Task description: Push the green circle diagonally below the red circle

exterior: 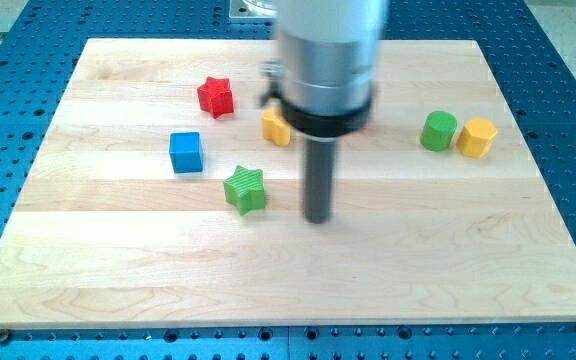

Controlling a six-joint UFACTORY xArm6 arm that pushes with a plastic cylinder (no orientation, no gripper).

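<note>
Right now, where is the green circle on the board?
The green circle sits at the view's right, touching the yellow hexagon on its right side, far to the right of my tip.

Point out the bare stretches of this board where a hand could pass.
Free: the whole strip along the view's bottom, below the green star and my tip; also the gap between my tip and the green circle. Crowded: around the red star, blue cube, yellow block.

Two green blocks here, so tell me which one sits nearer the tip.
The green star, just to the view's left of my tip. The green circle sits far right, touching the yellow block.
</note>
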